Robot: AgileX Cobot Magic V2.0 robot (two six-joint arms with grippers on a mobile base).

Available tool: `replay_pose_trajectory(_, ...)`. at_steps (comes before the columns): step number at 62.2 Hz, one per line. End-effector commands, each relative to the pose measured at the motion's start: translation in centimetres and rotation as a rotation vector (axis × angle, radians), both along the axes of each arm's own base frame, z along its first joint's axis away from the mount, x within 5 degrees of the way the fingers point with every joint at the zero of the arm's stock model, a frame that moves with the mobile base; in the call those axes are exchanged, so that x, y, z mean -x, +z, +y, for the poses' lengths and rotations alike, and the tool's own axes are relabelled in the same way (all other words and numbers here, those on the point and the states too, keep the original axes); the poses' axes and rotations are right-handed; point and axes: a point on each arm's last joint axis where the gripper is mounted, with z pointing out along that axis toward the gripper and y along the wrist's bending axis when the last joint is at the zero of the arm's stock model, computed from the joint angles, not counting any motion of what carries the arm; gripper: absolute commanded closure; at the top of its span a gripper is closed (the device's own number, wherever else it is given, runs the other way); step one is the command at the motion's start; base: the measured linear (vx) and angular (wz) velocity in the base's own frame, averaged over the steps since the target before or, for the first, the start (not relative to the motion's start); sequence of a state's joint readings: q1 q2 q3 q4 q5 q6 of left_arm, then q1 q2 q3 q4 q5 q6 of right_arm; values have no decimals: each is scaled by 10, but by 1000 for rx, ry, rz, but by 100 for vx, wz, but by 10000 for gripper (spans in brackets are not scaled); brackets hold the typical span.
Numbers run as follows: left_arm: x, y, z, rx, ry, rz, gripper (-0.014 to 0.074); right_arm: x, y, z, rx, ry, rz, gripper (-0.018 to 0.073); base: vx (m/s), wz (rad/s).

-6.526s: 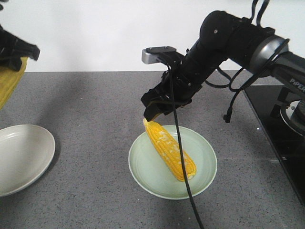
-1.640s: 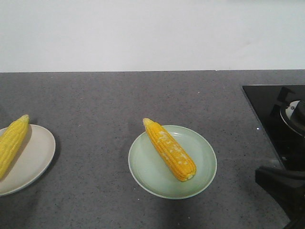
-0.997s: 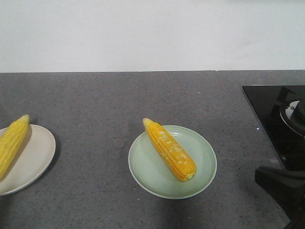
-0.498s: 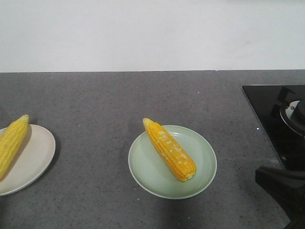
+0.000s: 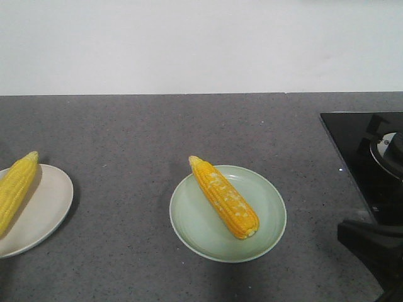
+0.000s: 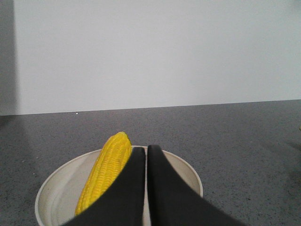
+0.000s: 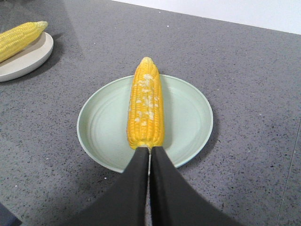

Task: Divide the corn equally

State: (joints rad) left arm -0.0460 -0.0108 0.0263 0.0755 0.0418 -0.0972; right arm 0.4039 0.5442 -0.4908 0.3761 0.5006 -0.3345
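One cob of corn [image 5: 223, 196] lies diagonally on the pale green plate [image 5: 267, 234] at mid-counter. A second cob of corn [image 5: 16, 187] rests on the white plate [image 5: 47, 207] at the left edge. In the left wrist view my left gripper [image 6: 146, 149] is shut and empty, held above the white plate [image 6: 188, 170] beside its corn [image 6: 106, 172]. My right gripper [image 7: 150, 149] is shut and empty too, pointing at the blunt end of the corn [image 7: 146, 101] on the green plate [image 7: 190, 122]. Only my right gripper's fingers show in the front view.
A black glass stove [image 5: 359, 148] with a burner sits at the right of the grey counter. A dark part of the right arm [image 5: 371, 245] shows at the bottom right corner. A white wall runs along the back.
6.5 s ago both arms were over the plates with cobs in their jaws. Now each cob lies on its plate and the arms are drawn back. Nothing differs over the last 1.6 s.
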Motion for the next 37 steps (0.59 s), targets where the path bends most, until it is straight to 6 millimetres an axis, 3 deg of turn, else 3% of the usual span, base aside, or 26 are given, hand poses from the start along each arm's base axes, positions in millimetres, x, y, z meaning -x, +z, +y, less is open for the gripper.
replay_pose_trajectory(1, 1, 3, 0, 14, -7, -80, 603, -3, 14, -1, -38, -24, -74, 566, 0, 0)
replay_pose_trajectory(37, 1, 3, 0, 14, -6, -79, 603, -3, 13, -1, -37, -23, -71, 566, 0, 0)
